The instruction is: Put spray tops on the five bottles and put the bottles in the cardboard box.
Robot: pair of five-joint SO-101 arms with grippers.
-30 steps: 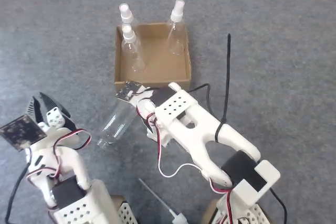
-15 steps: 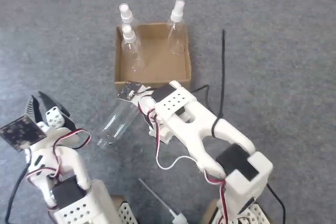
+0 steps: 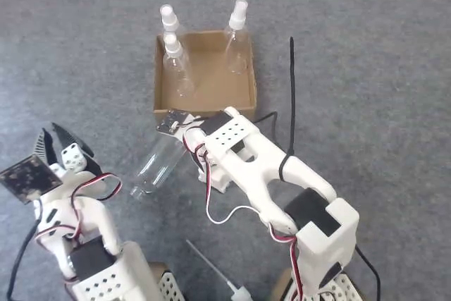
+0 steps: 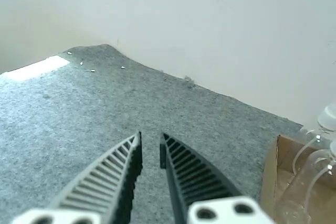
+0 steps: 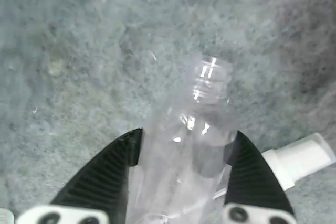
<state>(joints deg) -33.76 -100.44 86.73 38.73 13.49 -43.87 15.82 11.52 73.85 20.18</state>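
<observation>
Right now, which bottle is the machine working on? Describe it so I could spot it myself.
Find the cardboard box on the grey carpet. Just beside its edge nearest the arms, a clear bottle slants between the right arm's jaws. Unlike the upright bottles at the box, it has no white spray top, only a bare open neck.
</observation>
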